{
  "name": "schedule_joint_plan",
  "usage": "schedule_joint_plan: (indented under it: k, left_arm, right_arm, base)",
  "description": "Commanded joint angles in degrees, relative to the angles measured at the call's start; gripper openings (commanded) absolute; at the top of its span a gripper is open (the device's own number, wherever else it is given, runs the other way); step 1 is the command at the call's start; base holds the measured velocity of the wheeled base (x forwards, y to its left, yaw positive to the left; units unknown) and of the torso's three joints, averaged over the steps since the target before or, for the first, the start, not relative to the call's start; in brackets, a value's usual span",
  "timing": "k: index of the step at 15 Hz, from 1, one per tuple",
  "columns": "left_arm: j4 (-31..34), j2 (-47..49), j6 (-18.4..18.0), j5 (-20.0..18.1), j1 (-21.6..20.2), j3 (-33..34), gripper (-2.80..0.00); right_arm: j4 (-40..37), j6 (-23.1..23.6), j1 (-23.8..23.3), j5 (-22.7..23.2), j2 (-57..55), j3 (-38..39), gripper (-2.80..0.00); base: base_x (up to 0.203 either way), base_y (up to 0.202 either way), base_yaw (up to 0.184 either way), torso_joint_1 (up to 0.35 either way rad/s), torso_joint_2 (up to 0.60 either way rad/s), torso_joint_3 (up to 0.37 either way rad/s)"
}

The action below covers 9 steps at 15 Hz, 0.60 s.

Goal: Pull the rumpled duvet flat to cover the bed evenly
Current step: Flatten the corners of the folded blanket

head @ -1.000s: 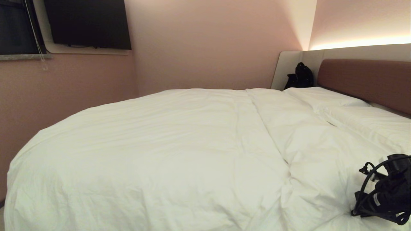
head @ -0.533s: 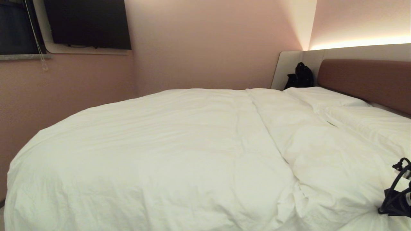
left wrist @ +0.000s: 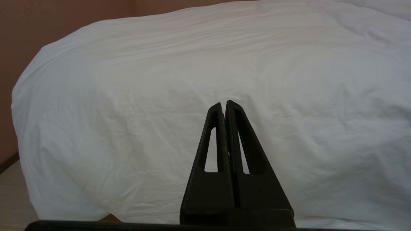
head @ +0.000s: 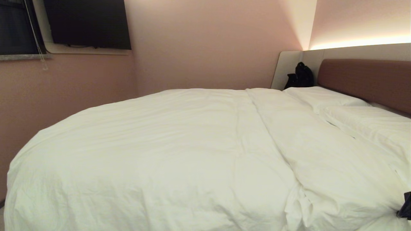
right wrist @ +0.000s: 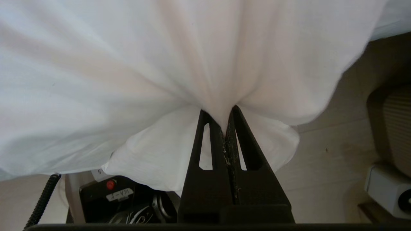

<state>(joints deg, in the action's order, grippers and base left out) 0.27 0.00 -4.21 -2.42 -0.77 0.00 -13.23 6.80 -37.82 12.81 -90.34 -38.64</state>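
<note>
Nearest, the right claw [right wrist: 226, 110] is clamped tight on a pinched fold of the thick, puffy white duvet [head: 179, 154], at the near edge on the head view's right, where only a dark scrap of that arm [head: 406, 205] shows. In the right wrist view the gathered cloth fans out from the tips, with pale floor [right wrist: 327, 154] and the robot's black base with a red button [right wrist: 110, 184] beneath. The left claw [left wrist: 224, 103] has its two black fingers pressed together on nothing, pointing at the draped near side of the duvet. The duvet lies spread across the wide low bed [head: 390, 110], with a long crease running up its right part. Beyond lie two white rectangular pillows [head: 362, 123] against the brown padded headboard [head: 366, 80]. A black bag [head: 300, 77] sits in the far corner, and a dark wall screen [head: 86, 22] hangs on the pink wall.
</note>
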Motion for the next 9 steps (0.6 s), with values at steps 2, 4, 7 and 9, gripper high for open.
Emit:
schedule_joint_plan:
  k: [2,4,7,9]
  left_arm:
    - [0.0,0.1,0.0,0.0,0.0,0.0,-2.80]
    - [0.0,0.1,0.0,0.0,0.0,0.0,-2.80]
    - [0.0,0.1,0.0,0.0,0.0,0.0,-2.80]
    - [0.0,0.1,0.0,0.0,0.0,0.0,-2.80]
  right_arm:
    - [-0.6,0.2,0.0,0.2,11.2,1.4,-2.80]
    - [-2.1,0.2,0.1,0.8,15.4,1.5,-2.80]
    - [-3.1,0.2,0.5,5.6,20.6,1.7,-2.80]
    - [-3.1,0.2,1.6,6.3,21.4,2.6,-2.80]
  base:
    - [0.000,0.000,0.000,0.000,0.00,0.000]
    - [0.000,0.000,0.000,0.000,0.00,0.000]
    - [0.000,0.000,0.000,0.000,0.00,0.000]
    - [0.000,0.000,0.000,0.000,0.00,0.000]
